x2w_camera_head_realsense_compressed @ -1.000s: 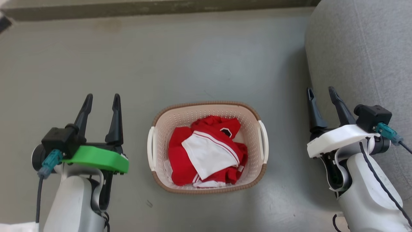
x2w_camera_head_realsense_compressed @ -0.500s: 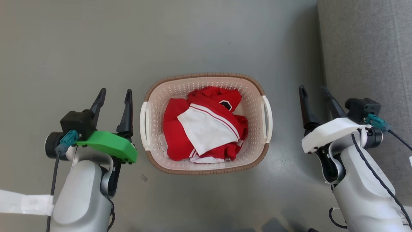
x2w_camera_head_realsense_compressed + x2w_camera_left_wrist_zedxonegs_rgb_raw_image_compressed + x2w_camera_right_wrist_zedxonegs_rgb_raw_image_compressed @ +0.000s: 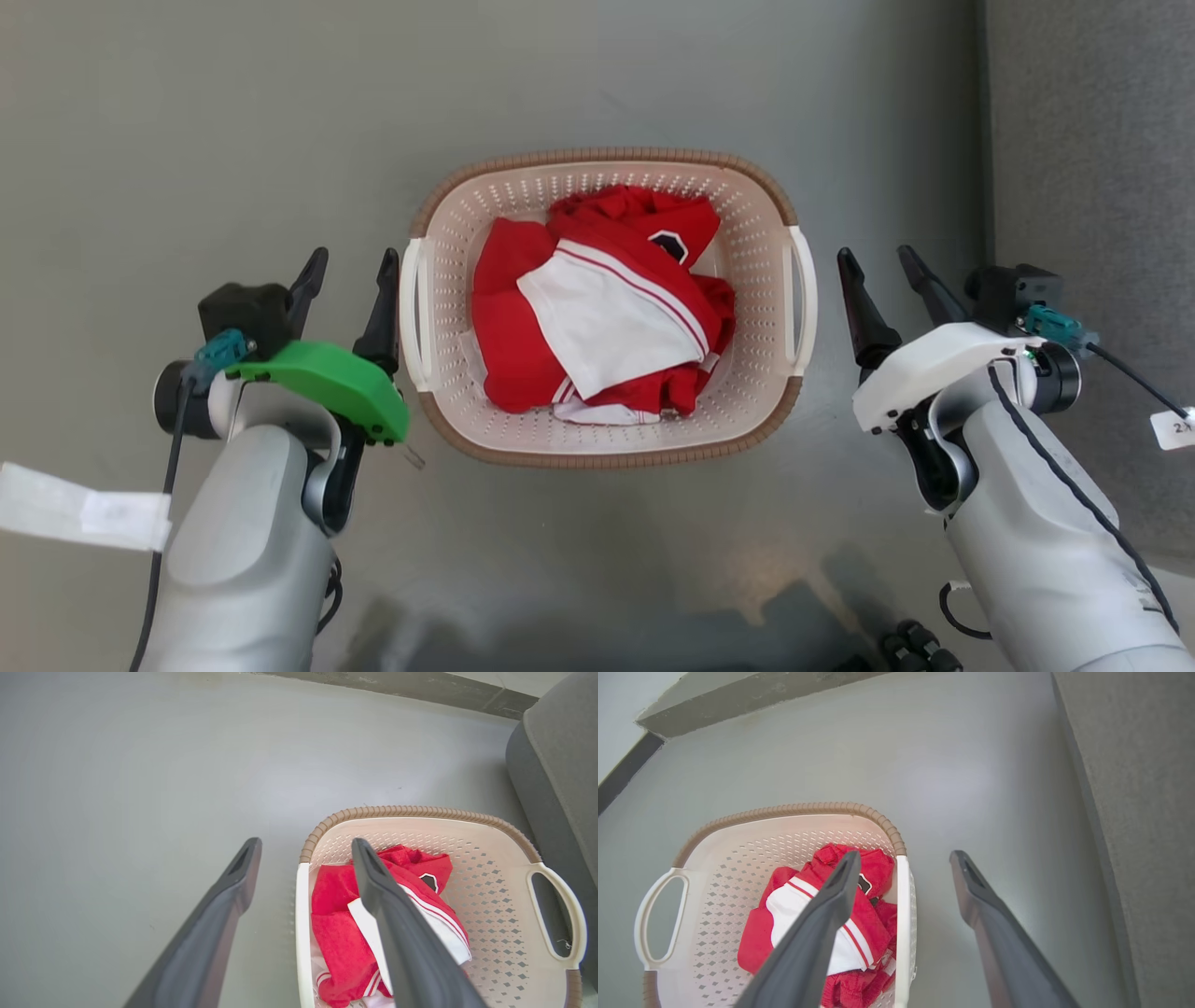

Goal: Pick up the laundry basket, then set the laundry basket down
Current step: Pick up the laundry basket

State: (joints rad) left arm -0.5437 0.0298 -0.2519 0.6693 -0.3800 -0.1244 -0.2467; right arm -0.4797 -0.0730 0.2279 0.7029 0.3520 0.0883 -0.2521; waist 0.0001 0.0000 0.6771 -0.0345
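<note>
The small cream plastic laundry basket (image 3: 758,271), with perforated walls and a brown woven-look rim, sits on the grey floor (image 3: 187,140) directly ahead of the robot. A crumpled red and white garment (image 3: 597,317) lies loose inside it. The basket looks light and fairly stiff, though its thin plastic walls may flex under a pinch, and the soft load seems unlikely to shift much. The best holds are judged to be the two white side handles, the left handle (image 3: 412,313) and the right handle (image 3: 803,299), taken together so the basket lifts level. The left gripper (image 3: 353,266) stands wide and empty, its inner finger just beside the left handle. In the left wrist view that handle lies in line with the gap between its fingers. The right gripper (image 3: 875,261) is likewise spread and empty, near the right handle but apart from it. A grey upholstered seat (image 3: 1092,187) stands to the robot's right, beyond that arm.
</note>
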